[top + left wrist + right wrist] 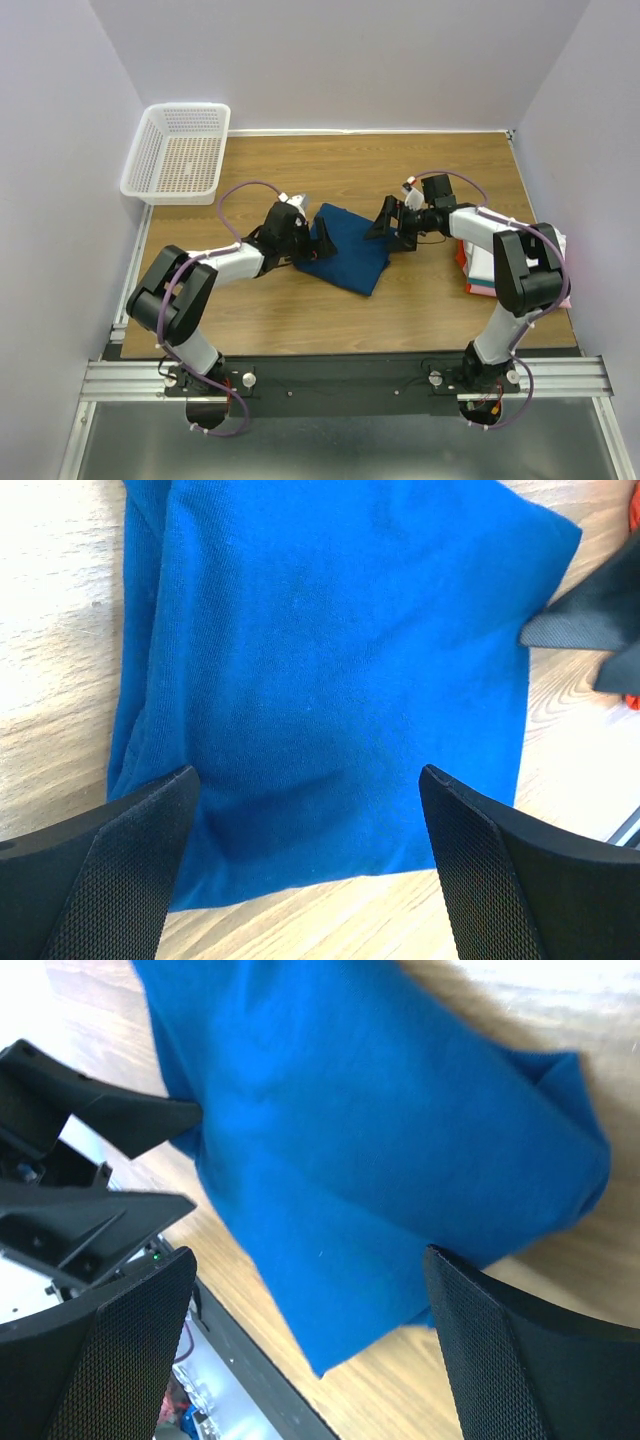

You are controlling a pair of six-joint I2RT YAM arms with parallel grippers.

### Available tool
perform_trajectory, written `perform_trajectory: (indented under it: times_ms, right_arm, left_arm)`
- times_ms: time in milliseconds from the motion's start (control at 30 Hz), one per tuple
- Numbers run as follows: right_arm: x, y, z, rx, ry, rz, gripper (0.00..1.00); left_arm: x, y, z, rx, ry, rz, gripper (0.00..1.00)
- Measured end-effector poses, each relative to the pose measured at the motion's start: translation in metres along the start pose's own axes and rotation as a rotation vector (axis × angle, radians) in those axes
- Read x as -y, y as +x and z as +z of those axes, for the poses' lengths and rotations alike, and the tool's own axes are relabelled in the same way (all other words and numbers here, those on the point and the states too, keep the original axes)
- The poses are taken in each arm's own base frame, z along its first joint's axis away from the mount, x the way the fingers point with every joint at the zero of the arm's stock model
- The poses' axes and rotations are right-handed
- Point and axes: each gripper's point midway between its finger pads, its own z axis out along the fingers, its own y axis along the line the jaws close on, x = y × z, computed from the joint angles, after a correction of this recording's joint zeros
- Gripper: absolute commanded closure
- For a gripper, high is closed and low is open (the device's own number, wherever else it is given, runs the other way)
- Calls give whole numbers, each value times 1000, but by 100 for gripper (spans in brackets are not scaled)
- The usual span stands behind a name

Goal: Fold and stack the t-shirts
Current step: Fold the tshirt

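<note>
The blue tee (350, 250) lies near the middle of the surface (420, 320), folded into a compact, roughly four-sided packet set askew to the surface edges. No print shows on its upper face. In the wrist views its layers are doubled along one side and the cloth is fairly smooth, though one corner bulges a little.

The left hand (305, 230) sits at the packet's left side and the right hand (388, 222) at its right. Both are spread wide and grasp nothing. Each wrist view shows the blue cloth between that hand's open fingers, and I cannot tell whether the fingertips touch it.

A stack of folded tees (468, 268) sits at the right edge of the surface, partly hidden under the right arm. An orange-red layer and lighter ones show. The blue tee is apart from it. A white basket (178, 150) stands at the far left corner.

Judging by this, the folding of the blue tee looks done or very nearly so. What seems left is to square it if needed, pick it up and set it on the stack at the right edge. No unfolded tee is in view, so this may be the last one.
</note>
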Motion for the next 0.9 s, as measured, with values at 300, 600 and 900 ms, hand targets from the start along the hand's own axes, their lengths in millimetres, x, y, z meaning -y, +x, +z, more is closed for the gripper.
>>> perform_trajectory:
  times_ms: [300,600,900]
  right_arm:
    - [7,-6,11,-17,-1,-5,0]
    - [-33,-10,-29,83,-46,-124,0]
    - [-21,9,-50,201,186,-216,0]
  left_arm:
    - [1,15,-13,51,49,-38,2]
    - [37,55,-49,-1,120,-50,2]
    - [52,-17,-92,219,33,-37,2]
